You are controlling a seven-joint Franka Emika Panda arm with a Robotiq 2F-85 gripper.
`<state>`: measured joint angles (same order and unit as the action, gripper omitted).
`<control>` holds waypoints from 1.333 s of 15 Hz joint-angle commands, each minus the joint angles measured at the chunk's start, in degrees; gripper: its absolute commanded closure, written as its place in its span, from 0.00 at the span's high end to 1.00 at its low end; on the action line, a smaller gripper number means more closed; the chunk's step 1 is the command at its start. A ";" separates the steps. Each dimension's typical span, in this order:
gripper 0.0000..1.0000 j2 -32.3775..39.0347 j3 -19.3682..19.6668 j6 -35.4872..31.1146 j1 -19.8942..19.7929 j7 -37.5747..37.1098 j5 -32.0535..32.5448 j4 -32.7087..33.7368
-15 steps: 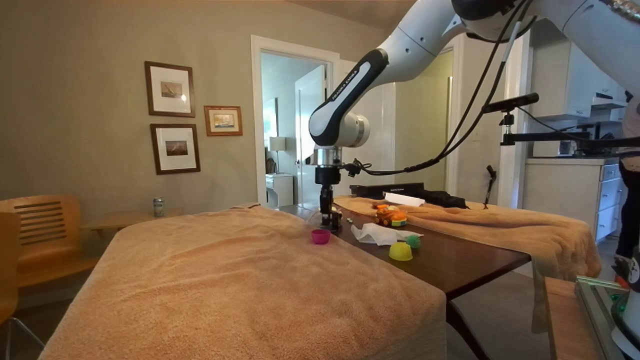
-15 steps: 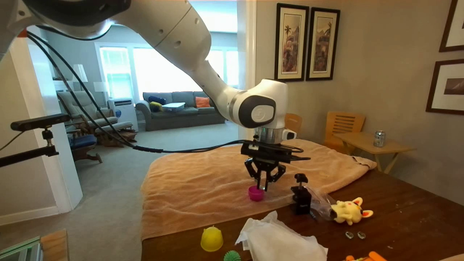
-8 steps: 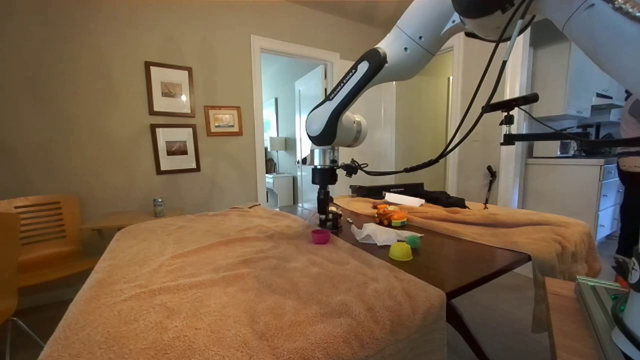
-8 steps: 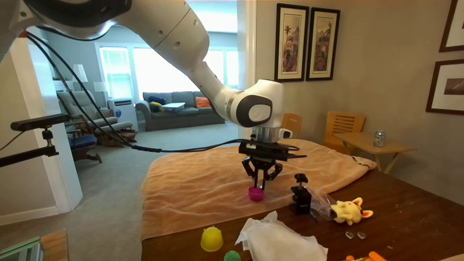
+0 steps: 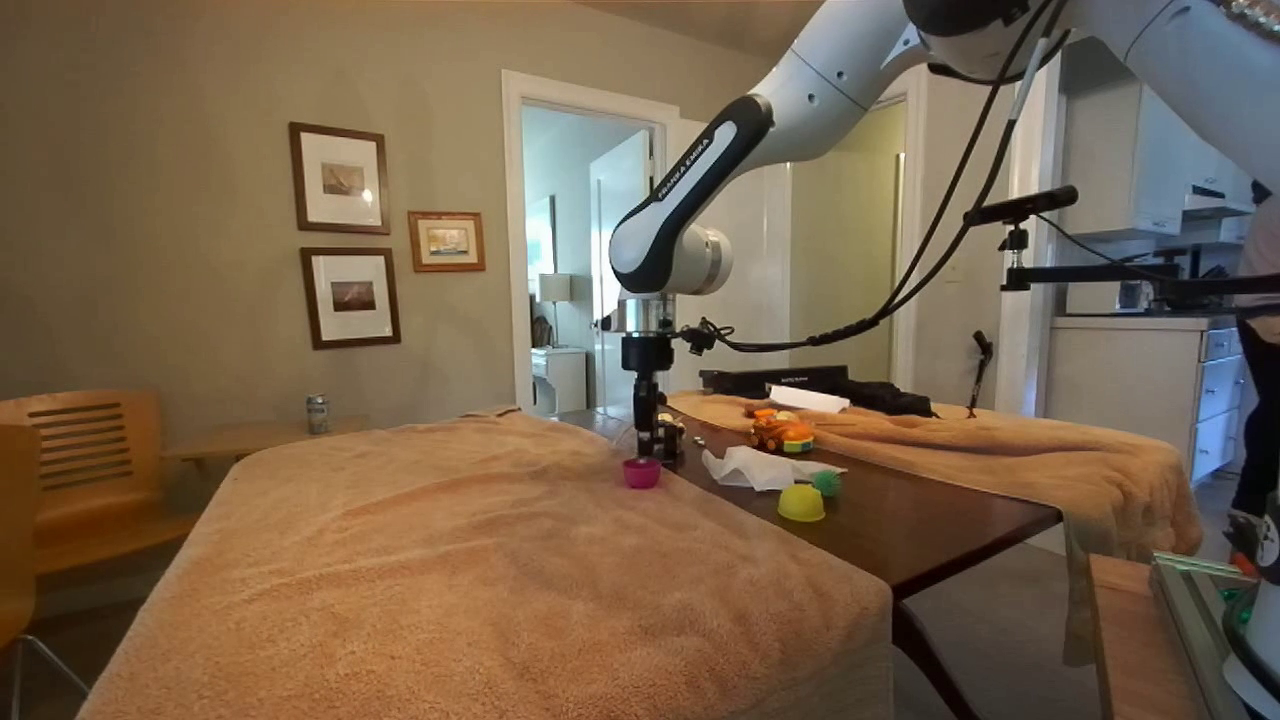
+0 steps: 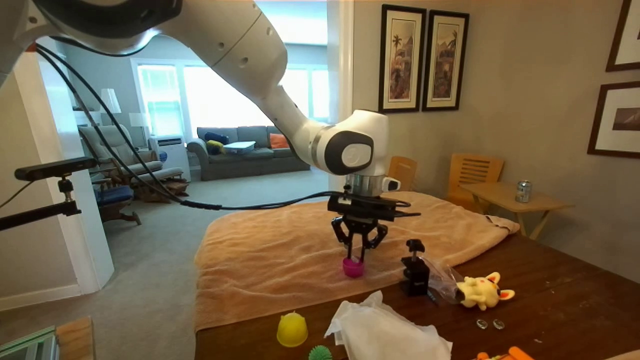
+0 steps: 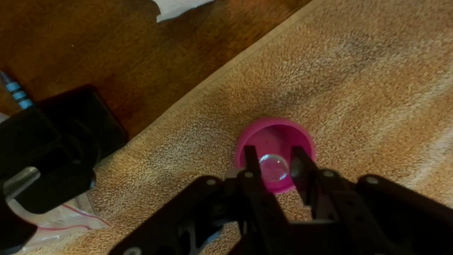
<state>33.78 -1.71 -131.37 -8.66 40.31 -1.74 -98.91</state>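
Observation:
A small pink cup [image 6: 353, 270] stands on the orange towel [image 6: 280, 280]. It shows in both exterior views [image 5: 641, 476] and in the wrist view [image 7: 274, 121], its opening facing up. My gripper [image 6: 355, 259] points straight down over it, its fingertips at about rim height [image 5: 643, 457]. I cannot tell whether the tips are below the rim. In the wrist view, the gripper [image 7: 274, 150] is opening around a clear round glass gem [image 7: 274, 168], which spans the gap between both fingers. The cup's floor shows pink around and through the gem.
A black clamp [image 6: 416, 277] stands beside the gripper, near a clear bag and a yellow toy [image 6: 482, 291]. On the dark table [image 6: 565, 300] lie two glass gems [image 6: 490, 324], white paper [image 6: 390, 332], an upturned yellow cup [image 6: 292, 331], a green spiky ball [image 6: 320, 353] and an orange toy vehicle [image 5: 782, 432].
My gripper has shifted a little to the left in both exterior views, from the cup's side to over its opening. The cup has not visibly moved.

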 commanded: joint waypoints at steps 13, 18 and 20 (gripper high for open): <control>1.00 -8.88 -0.69 2.08 -0.84 0.56 0.73 -4.90; 1.00 -15.23 0.65 4.52 -2.61 -0.06 -1.14 -4.95; 1.00 -16.24 1.76 5.64 -3.14 -1.23 -1.47 -3.91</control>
<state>20.69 -1.08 -127.42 -11.11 40.26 -1.94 -101.76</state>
